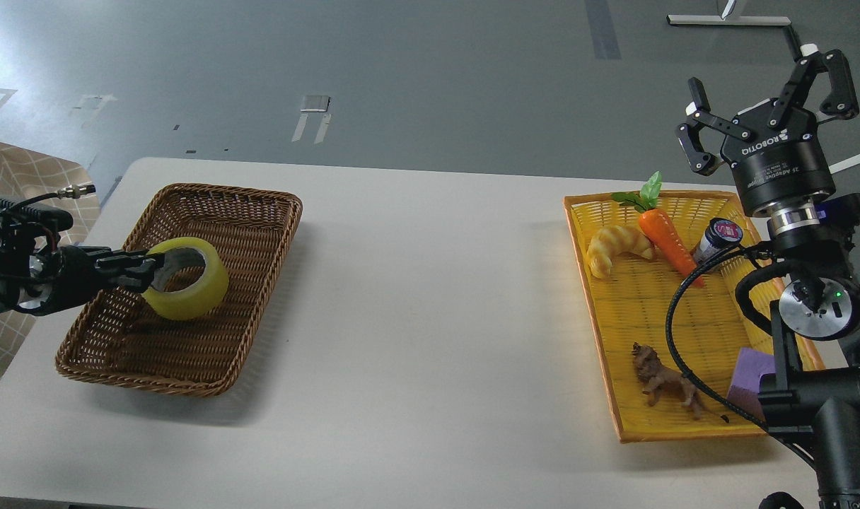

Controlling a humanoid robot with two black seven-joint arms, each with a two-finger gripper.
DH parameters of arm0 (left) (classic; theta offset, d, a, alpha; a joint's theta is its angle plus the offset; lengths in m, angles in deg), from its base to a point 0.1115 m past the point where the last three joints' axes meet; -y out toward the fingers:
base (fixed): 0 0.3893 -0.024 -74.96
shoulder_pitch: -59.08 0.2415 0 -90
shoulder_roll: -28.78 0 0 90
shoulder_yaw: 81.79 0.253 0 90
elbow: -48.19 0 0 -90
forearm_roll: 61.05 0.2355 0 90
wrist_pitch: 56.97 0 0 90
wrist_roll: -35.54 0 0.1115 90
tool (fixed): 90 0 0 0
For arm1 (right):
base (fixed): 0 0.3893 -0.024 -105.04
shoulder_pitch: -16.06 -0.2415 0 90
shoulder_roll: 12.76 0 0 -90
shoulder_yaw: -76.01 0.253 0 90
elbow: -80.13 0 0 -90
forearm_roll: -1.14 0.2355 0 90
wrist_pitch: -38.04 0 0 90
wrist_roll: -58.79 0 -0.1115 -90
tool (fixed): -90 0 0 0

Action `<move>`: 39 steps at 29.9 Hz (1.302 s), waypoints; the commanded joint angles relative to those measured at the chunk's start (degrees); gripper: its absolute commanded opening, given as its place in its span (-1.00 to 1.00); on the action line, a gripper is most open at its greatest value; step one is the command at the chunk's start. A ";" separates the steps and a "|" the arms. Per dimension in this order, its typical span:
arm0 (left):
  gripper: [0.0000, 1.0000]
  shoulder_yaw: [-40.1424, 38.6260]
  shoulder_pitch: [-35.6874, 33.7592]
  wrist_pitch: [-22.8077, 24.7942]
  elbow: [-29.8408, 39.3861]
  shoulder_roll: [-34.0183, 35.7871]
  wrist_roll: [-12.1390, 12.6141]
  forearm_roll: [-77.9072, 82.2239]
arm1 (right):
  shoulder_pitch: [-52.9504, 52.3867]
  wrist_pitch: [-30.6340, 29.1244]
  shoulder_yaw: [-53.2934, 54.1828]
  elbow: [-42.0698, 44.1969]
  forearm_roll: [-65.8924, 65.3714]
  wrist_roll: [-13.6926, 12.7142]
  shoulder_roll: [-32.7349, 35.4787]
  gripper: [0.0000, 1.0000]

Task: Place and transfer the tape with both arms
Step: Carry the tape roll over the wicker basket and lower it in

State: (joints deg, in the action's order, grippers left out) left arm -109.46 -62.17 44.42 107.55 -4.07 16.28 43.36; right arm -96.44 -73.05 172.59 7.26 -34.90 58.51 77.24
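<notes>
- Left end effector [149,271] clamped on the tape [188,278] rim, one finger inside the core; tape over the brown wicker basket [246,212].
- Right end effector [766,99] fingers spread, raised, empty, well apart from the tape.

Single head view looks forward and down over the table [430,297].

The left end effector [150,271] hides the near rim of the translucent yellow tape roll [189,286]. The right arm's black cable crosses the orange toy carrot [667,244]. The purple foam block [750,378] is partly covered by the arm. The small dark jar's [716,239] label is illegible.
</notes>
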 commanded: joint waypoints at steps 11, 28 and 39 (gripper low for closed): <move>-1.00 -0.02 0.66 -0.22 -0.39 -0.37 0.02 -0.17 | 0.09 0.00 0.02 0.00 0.00 0.02 0.00 0.96; 0.41 -0.02 0.74 -0.40 -0.91 -0.54 0.37 -0.88 | 0.00 0.00 0.02 0.00 0.00 0.02 0.00 0.96; 0.62 -0.90 -1.01 0.22 0.58 -0.19 0.11 -5.87 | 0.00 0.00 0.02 -0.08 0.00 0.02 0.00 0.96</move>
State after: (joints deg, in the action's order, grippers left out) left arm -110.02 -62.22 44.13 107.63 -4.49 16.49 40.80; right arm -96.44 -73.05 172.60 7.26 -34.90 58.51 77.24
